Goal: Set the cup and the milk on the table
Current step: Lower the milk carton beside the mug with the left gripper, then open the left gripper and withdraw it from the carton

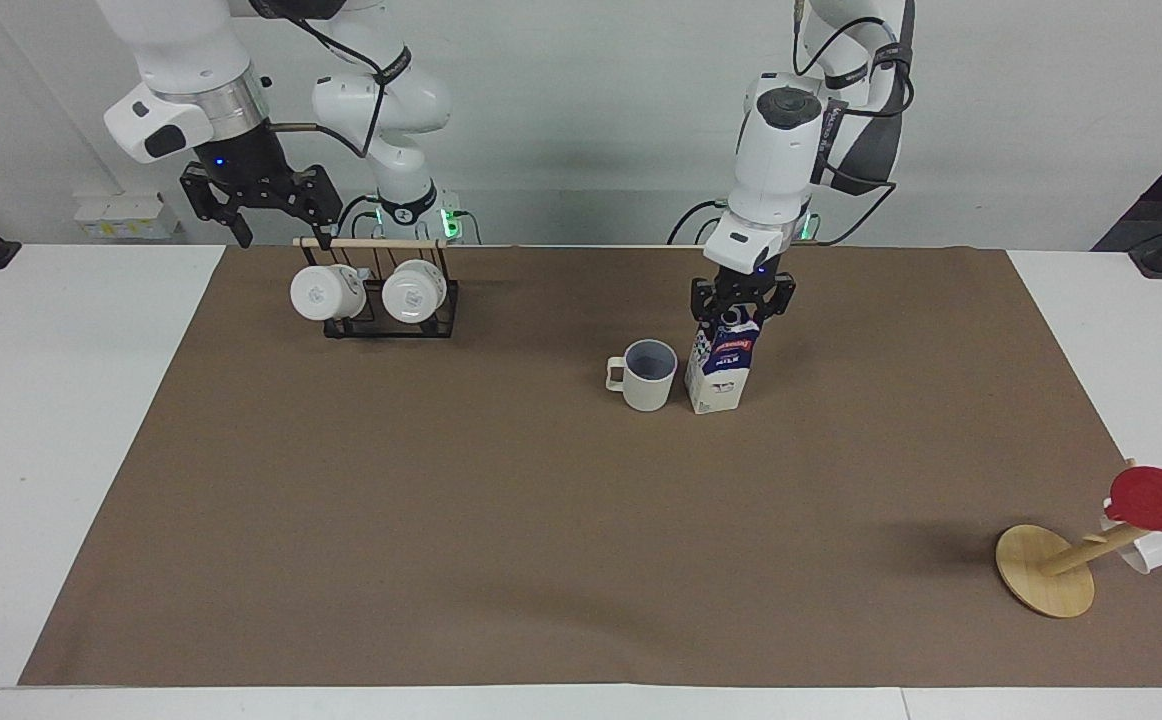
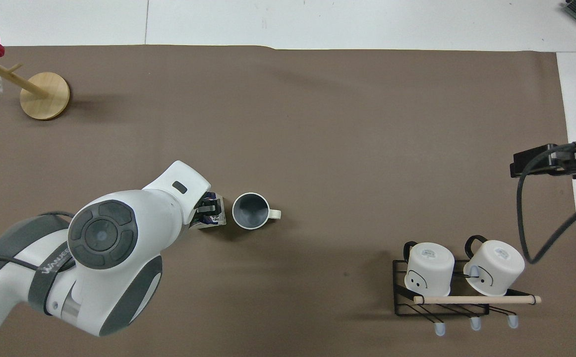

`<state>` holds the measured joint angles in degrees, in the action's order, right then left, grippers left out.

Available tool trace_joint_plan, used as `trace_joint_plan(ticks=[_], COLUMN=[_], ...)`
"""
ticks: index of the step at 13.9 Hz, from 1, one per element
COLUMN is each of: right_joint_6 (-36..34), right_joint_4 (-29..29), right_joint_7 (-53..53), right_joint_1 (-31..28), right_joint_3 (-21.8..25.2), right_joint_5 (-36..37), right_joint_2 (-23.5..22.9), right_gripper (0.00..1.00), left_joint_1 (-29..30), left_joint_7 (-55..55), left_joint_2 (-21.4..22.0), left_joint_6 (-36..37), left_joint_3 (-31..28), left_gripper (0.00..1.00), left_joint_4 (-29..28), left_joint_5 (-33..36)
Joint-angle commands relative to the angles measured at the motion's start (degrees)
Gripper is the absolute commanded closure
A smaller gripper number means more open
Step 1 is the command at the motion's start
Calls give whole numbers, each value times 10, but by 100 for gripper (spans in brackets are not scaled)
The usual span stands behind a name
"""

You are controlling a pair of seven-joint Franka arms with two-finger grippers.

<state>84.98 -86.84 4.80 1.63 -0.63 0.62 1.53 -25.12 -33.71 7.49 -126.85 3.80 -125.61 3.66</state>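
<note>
Under the left gripper (image 1: 741,312), opening around its top, the milk (image 1: 720,372) stands on the table (image 1: 541,520) beside the cup (image 1: 647,374). The right gripper (image 1: 253,200) waits, fingers spread. Next comes withdrawal, probably.

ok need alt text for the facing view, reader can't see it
The left gripper is releasing the top of an upright milk carton standing on the brown-covered table beside a beige cup. The right gripper hangs open above a black rack holding two white mugs.
</note>
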Motion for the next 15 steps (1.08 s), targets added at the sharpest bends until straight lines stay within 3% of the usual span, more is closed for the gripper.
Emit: trace_joint_plan(ticks=[1,5,7,11,15], right_joint_6=[-4,-4,-4,-4,-4], right_joint_4=[-10,-10,-10,-10,-10], right_joint_7=[-13,-13,-13,-13,-13], right_joint_1=[-15,-14,-15,-15,-14], right_joint_3=[-6,-6,-6,-6,-6], right_joint_5=[-11,-11,-11,-11,-11], right_joint_2=[9,9,10,9,9], right_gripper=[0,0,0,0,0], left_joint_1=[-4,3,36,108,161], left_joint_7=[-4,43,106,222,293], left_joint_2=[4,13,26,32,33], left_joint_6=[96,234,279,344,357], left_joint_3=[-5,-13,-19,-20,-20], left_gripper=[0,0,0,0,0], left_joint_4=[70,175,207,245,247], left_joint_5=[17,16,11,10,7])
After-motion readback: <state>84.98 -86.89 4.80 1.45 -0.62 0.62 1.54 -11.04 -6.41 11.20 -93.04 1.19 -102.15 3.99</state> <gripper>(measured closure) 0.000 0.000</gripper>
